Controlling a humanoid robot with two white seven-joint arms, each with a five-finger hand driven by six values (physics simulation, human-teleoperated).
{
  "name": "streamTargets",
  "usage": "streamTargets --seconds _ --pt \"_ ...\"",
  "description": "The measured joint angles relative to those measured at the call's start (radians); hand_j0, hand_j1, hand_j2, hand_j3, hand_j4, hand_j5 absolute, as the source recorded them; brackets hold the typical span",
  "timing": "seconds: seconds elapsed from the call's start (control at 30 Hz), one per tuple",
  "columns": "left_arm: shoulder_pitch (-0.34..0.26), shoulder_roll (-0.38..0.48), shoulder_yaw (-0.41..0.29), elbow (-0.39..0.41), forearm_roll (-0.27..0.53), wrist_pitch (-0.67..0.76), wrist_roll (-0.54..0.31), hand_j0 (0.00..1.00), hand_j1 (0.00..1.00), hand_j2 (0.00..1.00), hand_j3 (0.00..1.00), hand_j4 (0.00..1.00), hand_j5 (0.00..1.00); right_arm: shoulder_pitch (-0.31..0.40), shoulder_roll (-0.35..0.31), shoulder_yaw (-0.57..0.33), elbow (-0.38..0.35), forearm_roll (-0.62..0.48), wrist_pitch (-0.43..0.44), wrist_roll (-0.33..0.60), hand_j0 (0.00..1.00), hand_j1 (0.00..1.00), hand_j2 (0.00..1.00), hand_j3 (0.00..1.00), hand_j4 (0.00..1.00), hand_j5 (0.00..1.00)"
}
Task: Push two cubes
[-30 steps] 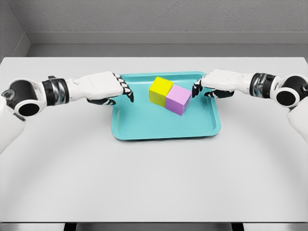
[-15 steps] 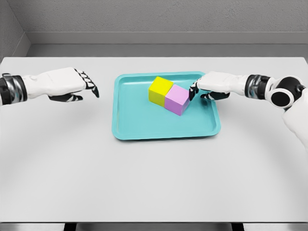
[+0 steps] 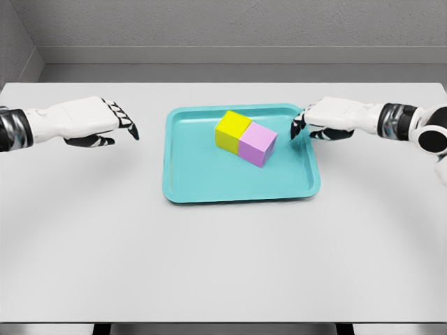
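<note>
While the cubes (image 3: pixel 246 139) stay, right hand (image 3: pixel 328 119) has withdrawn.

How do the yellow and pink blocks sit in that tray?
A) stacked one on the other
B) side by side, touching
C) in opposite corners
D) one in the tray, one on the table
B: the yellow cube and pink cube sit pressed together inside the teal tray.

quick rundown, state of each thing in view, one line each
yellow cube: upright in the tray, touching the pink cube
pink cube: upright in the tray, against the yellow cube
teal tray: flat on the table, holding both cubes
left hand: open, above the table left of the tray, holding nothing
right hand: open, at the tray's right rim, clear of the pink cube
</note>
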Motion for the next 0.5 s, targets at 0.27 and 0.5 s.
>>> streamTargets --seconds 0.27,0.5 --pt "0.051 0.053 0.046 0.0 0.056 0.0 0.005 1.0 1.0 1.0 1.0 1.0 1.0 0.212 -0.256 -0.248 -0.15 -0.137 0.0 0.0 1.0 1.0 1.0 1.0 1.0 1.0" --pt "0.063 0.094 0.06 0.013 0.124 0.0 0.006 1.0 1.0 1.0 1.0 1.0 1.0 0.239 -0.297 -0.296 -0.165 -0.167 0.0 0.0 1.0 1.0 1.0 1.0 1.0 1.0"
